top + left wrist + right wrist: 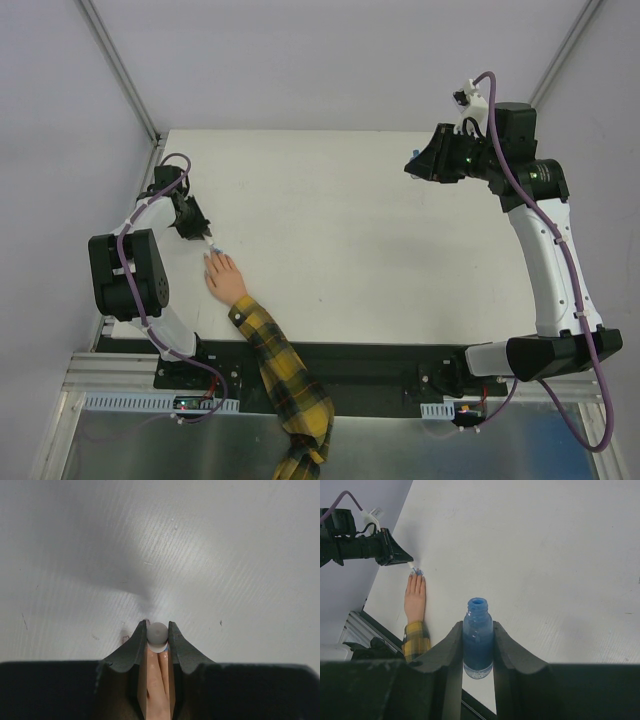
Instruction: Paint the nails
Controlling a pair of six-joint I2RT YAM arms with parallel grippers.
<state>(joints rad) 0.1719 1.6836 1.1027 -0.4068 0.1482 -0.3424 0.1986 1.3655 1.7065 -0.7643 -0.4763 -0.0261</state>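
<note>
A small peach hand [225,278] in a yellow-and-black plaid sleeve [275,360] lies flat at the table's left. My left gripper [205,238] is just beyond its fingertips, shut on a round white brush cap [158,634]. In the left wrist view, two fingers of the hand [156,680] lie under the cap. The nails [418,573] sit at the brush tip with a blue tint; detail is too small to tell. My right gripper [478,626] hangs above the far right of the table, shut on an uncapped bottle of blue polish [478,645].
The white table [360,240] stretches between the two arms. Its black front rail [370,365] runs under the sleeve. Grey walls and a metal post [120,70] stand close behind the left arm.
</note>
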